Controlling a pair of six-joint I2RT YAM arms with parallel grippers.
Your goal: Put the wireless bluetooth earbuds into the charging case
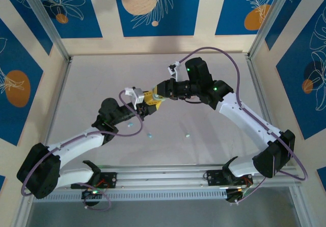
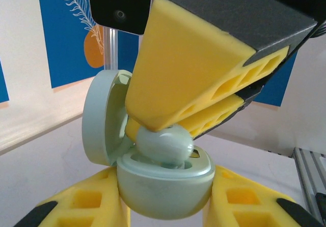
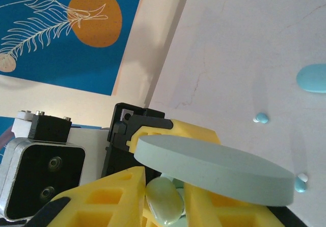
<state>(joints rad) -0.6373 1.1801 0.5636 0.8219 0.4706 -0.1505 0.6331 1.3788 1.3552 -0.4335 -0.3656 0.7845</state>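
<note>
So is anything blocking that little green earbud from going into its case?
Nothing visible does. The lid stands swung open to one side, and the mint earbud, between the right arm's jaws, sits right at the open mouth of the case.

No lettering, number, brand or sign can be read anywhere; the wall panels carry only drawn leaves and orange discs.

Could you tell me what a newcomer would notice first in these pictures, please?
At the table's middle, the left pincer holds an open mint case, while the right pincer holds a mint earbud at its well. Loose blue earbuds lie on the table nearby.
</note>
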